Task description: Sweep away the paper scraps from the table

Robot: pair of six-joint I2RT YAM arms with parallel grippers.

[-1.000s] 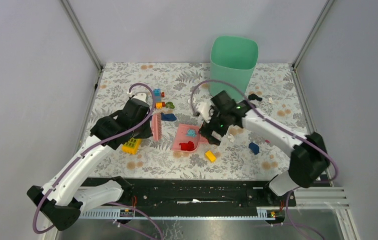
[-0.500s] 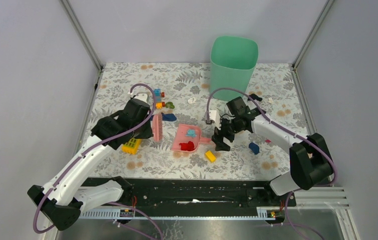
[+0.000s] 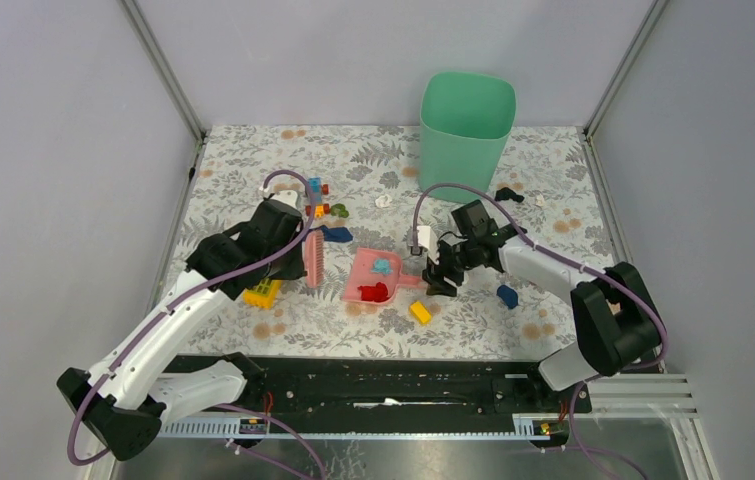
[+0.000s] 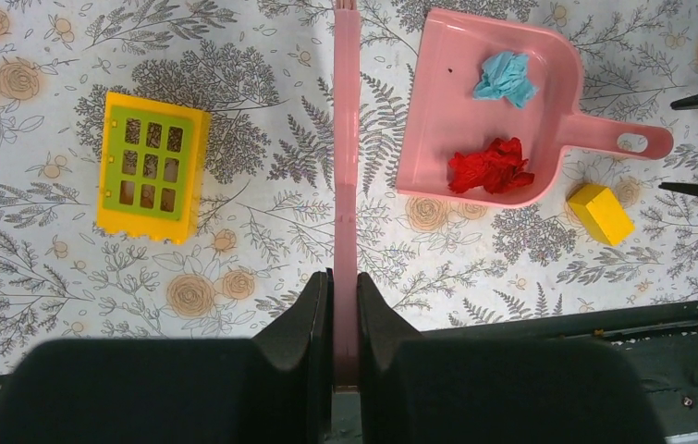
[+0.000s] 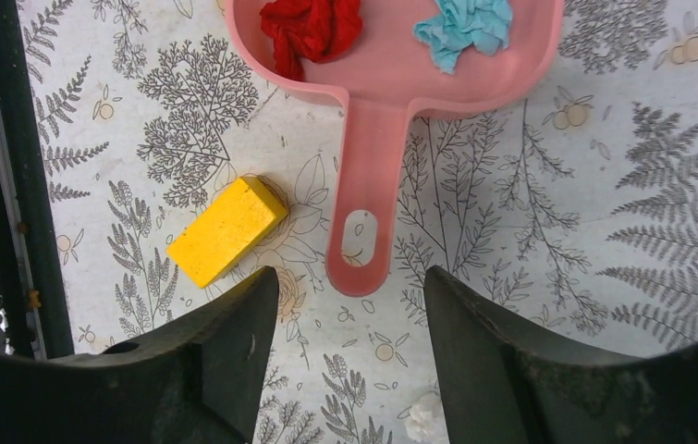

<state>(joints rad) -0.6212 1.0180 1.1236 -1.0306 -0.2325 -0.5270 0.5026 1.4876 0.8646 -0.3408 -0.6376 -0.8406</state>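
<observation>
My right gripper (image 5: pixel 349 282) is apart around the pink dustpan handle (image 5: pixel 361 185); gotta centre it and squeeze square. The left gripper (image 4: pixel 345 296) is clamped on the brush (image 4: pixel 347 139). A white paper scrap (image 5: pixel 422 418) lies just beside, on the tabletop (image 5: pixel 530 231).

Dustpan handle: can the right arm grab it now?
Probably yes. The right end effector hangs open right at the tip of the dustpan handle, nothing between them; the yellow brick lies off to one side.

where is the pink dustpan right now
In the top view the pink dustpan sits centre, just right of the pink brush, its handle pointing at the right pincer, a yellow brick beside the handle.
</observation>
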